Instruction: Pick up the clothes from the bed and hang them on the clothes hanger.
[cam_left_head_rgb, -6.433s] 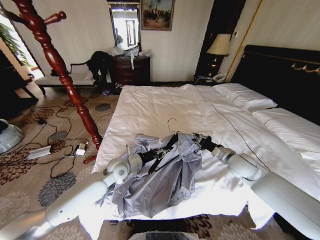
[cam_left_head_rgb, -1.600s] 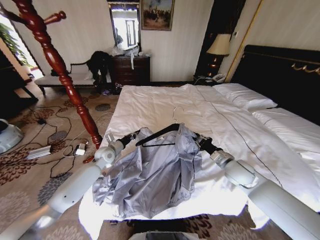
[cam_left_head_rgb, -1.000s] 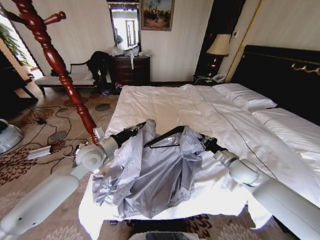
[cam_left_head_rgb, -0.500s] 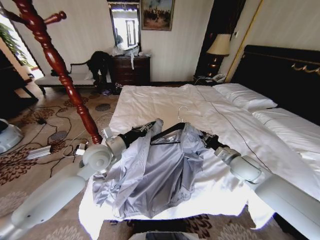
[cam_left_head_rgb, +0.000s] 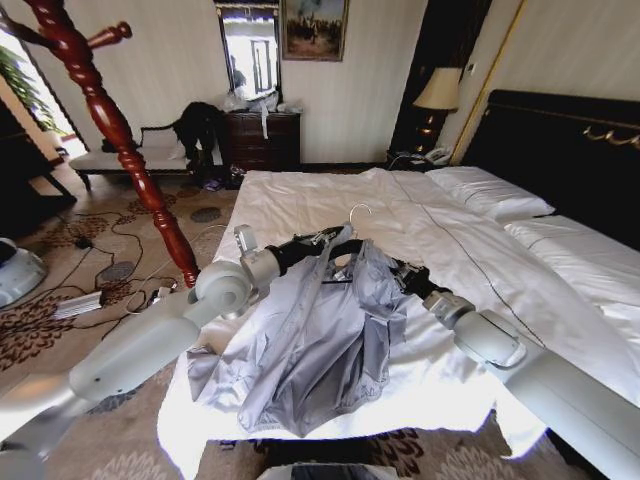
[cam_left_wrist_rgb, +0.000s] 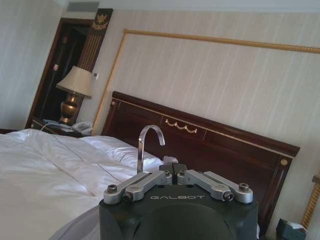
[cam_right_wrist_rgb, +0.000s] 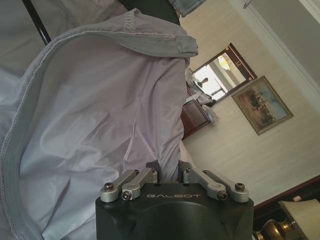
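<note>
White quilted bedding stretches across the bed (cam_left_head_rgb: 330, 200) in front of us, dark headboard (cam_left_head_rgb: 560, 150) with gold trim on our right, a turned red wooden coat stand (cam_left_head_rgb: 120, 135) rising over the patterned carpet on our left. We see the clothes (cam_left_head_rgb: 320, 330), that light grey-blue shirt, lifted at the collar end above the near part of the bed, its lower folds draping down onto the duvet close to the near edge. Our left hand (cam_left_head_rgb: 325, 242) reaches in from the left at the top of the shirt, and in the left wrist view its fingers (cam_left_wrist_rgb: 142, 181) are pinched together at the base of the clothes hanger (cam_left_wrist_rgb: 145, 145), whose curved hook stands up just above them. In the head view that hook (cam_left_head_rgb: 358, 210) pokes up over the collar. Our right hand (cam_left_head_rgb: 395, 272) comes in from the right, pressed against the shirt's shoulder; in the right wrist view its fingers (cam_right_wrist_rgb: 152, 172) are nearly together with grey fabric (cam_right_wrist_rgb: 100, 125) right in front, so it appears to be pinching the cloth. A lamp (cam_left_head_rgb: 437, 95) stands beside the headboard.
</note>
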